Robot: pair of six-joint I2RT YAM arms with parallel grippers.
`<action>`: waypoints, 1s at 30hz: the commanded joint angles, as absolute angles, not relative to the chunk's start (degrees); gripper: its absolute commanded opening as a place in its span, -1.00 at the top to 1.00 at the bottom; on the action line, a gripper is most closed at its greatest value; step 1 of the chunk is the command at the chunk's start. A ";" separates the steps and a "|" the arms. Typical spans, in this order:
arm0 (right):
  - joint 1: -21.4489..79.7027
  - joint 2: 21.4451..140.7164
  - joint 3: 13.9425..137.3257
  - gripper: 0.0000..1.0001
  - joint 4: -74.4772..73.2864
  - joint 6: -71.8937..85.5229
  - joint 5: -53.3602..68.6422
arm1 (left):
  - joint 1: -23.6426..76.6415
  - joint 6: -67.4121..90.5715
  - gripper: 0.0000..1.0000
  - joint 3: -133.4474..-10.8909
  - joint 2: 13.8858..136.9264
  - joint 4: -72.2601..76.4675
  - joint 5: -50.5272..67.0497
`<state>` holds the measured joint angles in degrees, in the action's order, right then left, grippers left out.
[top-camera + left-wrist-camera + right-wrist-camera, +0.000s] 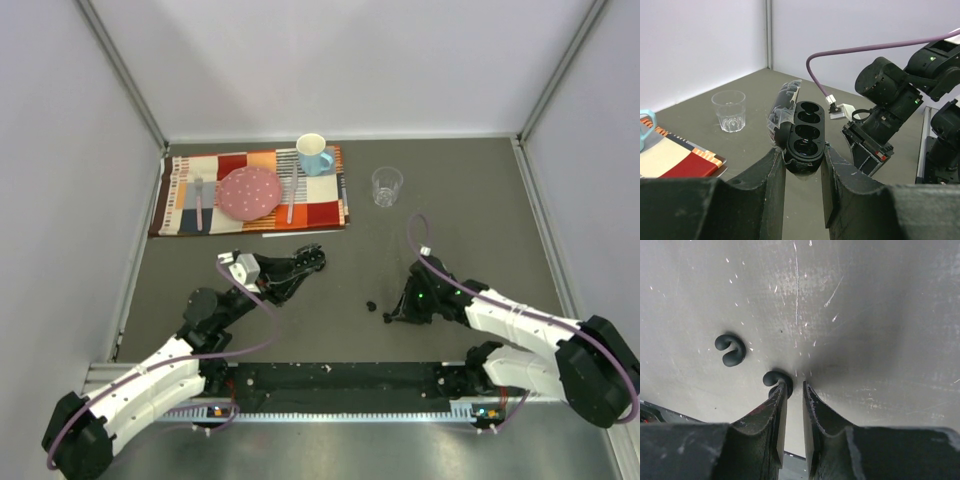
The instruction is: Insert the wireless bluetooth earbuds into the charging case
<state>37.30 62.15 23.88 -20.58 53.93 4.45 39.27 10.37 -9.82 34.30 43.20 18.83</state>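
The charging case [805, 131] is a black oval shell with its lid open and dark round wells showing. My left gripper [802, 159] is shut on its lower end and holds it above the table; in the top view the case [305, 262] sits left of centre. Two small black earbuds lie on the grey table, one [731, 349] off to the left and one [775, 379] against the outside of my right gripper's left fingertip. My right gripper [796, 386] points down at the table with a narrow, empty gap between its jaws. From above, the earbuds [371, 305] lie beside that gripper [391, 318].
A clear glass [387, 186] stands at the back right. A patterned placemat [185, 205] at the back left carries a pink plate [250, 192], a blue cup [313, 154] and cutlery. The right arm [890, 107] is well away from the held case.
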 commanded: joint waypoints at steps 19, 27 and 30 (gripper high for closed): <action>36.74 66.44 23.47 0.66 -13.80 53.17 8.26 | 39.29 11.16 1.00 -10.55 34.28 44.47 18.98; 36.74 67.50 23.73 0.67 -12.39 53.26 9.58 | 39.37 11.25 1.00 -10.63 34.10 44.30 18.81; 36.74 67.67 23.64 0.67 -12.04 53.44 10.02 | 39.37 11.34 1.00 -10.55 34.01 44.12 18.72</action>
